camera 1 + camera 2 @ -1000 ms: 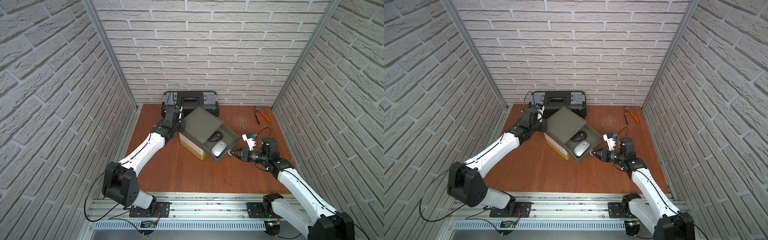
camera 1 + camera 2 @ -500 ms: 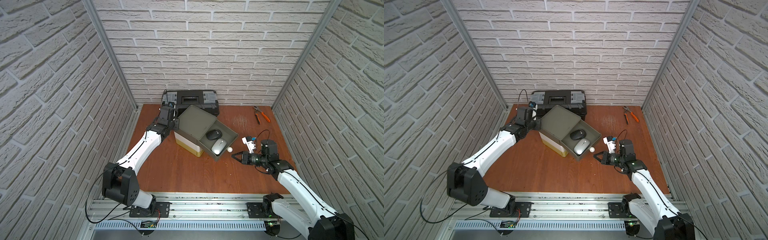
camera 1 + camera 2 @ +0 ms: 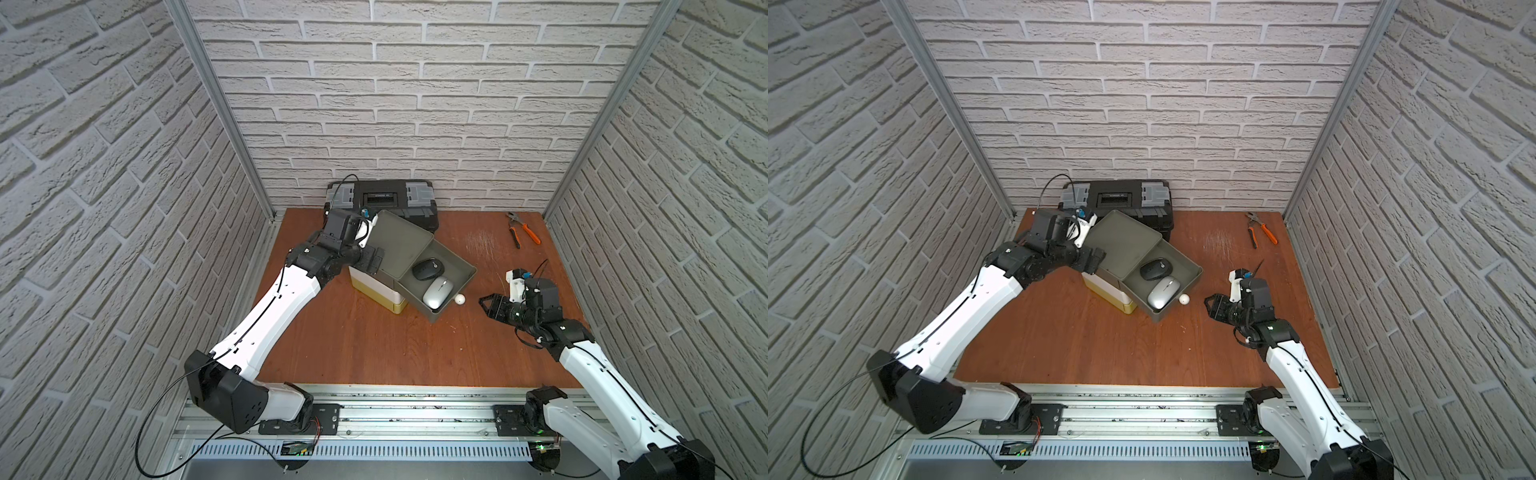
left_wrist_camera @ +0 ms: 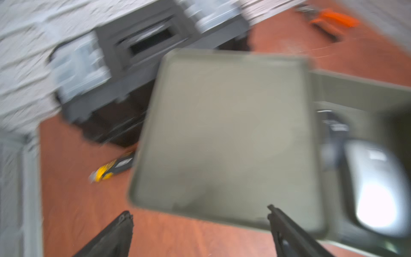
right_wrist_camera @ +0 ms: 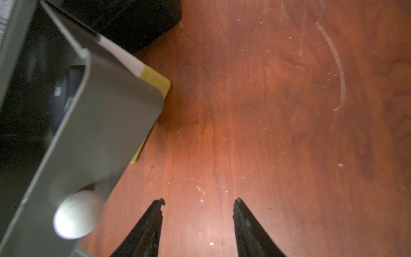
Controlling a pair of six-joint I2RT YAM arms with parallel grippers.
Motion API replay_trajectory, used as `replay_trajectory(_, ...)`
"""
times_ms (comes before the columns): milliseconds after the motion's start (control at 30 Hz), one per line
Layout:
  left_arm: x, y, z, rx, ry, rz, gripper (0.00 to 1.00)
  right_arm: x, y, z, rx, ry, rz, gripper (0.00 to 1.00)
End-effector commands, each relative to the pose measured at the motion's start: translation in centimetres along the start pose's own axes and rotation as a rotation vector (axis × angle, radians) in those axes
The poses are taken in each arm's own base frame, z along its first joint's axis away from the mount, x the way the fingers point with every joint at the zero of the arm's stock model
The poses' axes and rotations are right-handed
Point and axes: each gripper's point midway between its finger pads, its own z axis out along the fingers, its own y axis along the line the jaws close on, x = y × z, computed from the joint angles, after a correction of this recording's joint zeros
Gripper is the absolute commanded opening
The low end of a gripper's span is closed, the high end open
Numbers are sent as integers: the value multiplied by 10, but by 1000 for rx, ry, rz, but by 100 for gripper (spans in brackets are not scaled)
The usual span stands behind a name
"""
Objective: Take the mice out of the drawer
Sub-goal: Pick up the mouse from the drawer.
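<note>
Between the two arms, bare wooden table point(image 3: 374, 353) runs to the front rail, the widest free room. Brick-patterned walls point(image 3: 415, 104) close in three sides, and the right arm works nearer its side wall than the left arm does.

Beyond the left gripper point(image 4: 198, 211), a black toolbox point(image 3: 382, 195) sits against the back wall. Its centre label panel is too small and blurred to read.

Directly ahead of that gripper stands an olive-topped drawer cabinet point(image 3: 399, 241) with a white and yellow body. The jaws are spread wide with nothing between them. One finger point(image 4: 287, 227) overlaps the cabinet's near edge, and contact cannot be judged through the blur.

The drawer point(image 3: 467, 270) is pulled out toward the right gripper point(image 5: 199, 200), overhanging the table. This gripper's jaws are parted and empty, with clear scratched wood in front of them.

Two mice lie side by side inside the drawer. The silver mouse point(image 3: 437, 292) is nearer the right gripper, and the black mouse point(image 3: 427, 269), with its round grey mark, lies beyond it.

Orange-handled pliers point(image 3: 524, 232) lie well apart from the right gripper, near the back corner.

A yellow-black utility knife point(image 4: 111, 170) lies beside the cabinet, ahead of the left gripper, its label blurred.

The drawer's white knob point(image 3: 459, 299) is near the right fingertips, off to one side and not touching them.
</note>
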Motion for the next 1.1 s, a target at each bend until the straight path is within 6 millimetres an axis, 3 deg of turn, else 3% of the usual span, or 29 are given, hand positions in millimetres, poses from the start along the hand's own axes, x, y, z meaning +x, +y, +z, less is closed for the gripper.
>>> replay_trajectory(0,12,-65,16,269,105,122,98,-41,-9,0,111,-112,-31,59)
replay_trajectory(100,6,-98,35,353,141,189,98,-58,-5,11,112,-104,-48,65)
replay_trajectory(200,2,-118,59,382,184,222,98,-71,1,24,87,-87,-55,71)
replay_trajectory(333,-10,-126,88,336,192,245,97,-76,8,38,52,-25,-57,71)
replay_trajectory(533,-10,-137,114,332,231,364,97,-70,10,49,16,8,-54,71)
replay_trajectory(700,-5,-145,118,352,268,454,93,-67,10,51,5,16,-58,71)
replay_trajectory(900,-27,-148,112,219,145,572,92,-61,10,60,-17,39,-48,71)
replay_trajectory(1067,-27,-155,107,203,126,622,93,-57,11,65,-35,54,-38,71)
